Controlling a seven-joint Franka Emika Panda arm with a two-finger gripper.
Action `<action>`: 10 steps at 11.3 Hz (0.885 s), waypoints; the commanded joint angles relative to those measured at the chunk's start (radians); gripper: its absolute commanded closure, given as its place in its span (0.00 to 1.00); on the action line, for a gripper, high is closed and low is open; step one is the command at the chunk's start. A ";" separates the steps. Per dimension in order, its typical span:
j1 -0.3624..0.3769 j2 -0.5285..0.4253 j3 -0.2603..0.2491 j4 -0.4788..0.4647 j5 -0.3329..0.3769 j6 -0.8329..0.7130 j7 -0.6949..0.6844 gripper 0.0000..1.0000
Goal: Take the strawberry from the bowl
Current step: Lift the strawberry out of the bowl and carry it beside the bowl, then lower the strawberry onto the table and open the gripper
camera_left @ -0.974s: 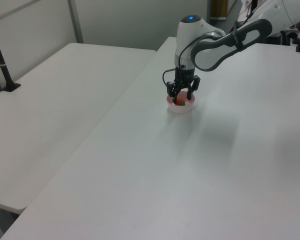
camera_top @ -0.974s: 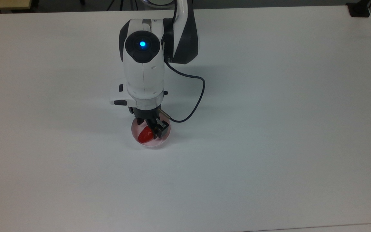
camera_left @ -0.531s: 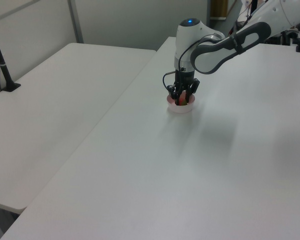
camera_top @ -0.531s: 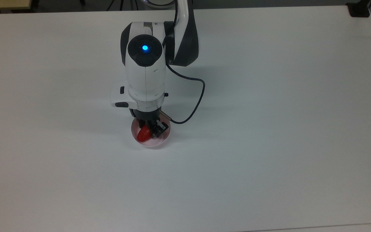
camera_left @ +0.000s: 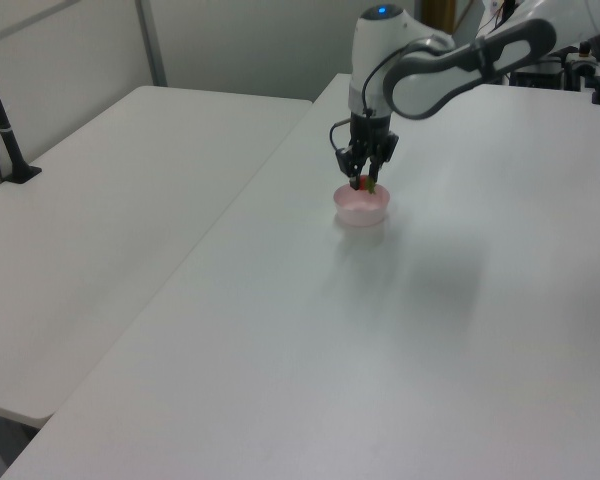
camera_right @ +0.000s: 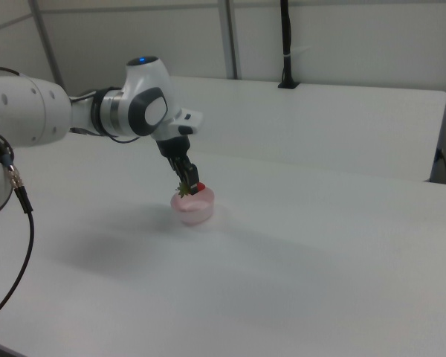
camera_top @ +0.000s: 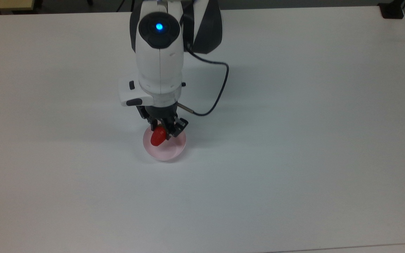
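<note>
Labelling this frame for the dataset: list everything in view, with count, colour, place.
strawberry: one, red with green cap, held between the fingers just above the bowl.
bowl: one, pale pink, on the table, under the gripper.
table: one, white, bearing the bowl.
second table: one, white, at the left view's left.
black post: one, standing on the second table's far corner in the left view.
cable: one, black, looping from the wrist in the top view.
arm: one, white and dark grey, blue light on top.
gripper: one, black, shut on the strawberry.
</note>
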 commanded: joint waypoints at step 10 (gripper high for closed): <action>-0.228 0.073 -0.014 -0.030 -0.104 0.094 -0.556 0.60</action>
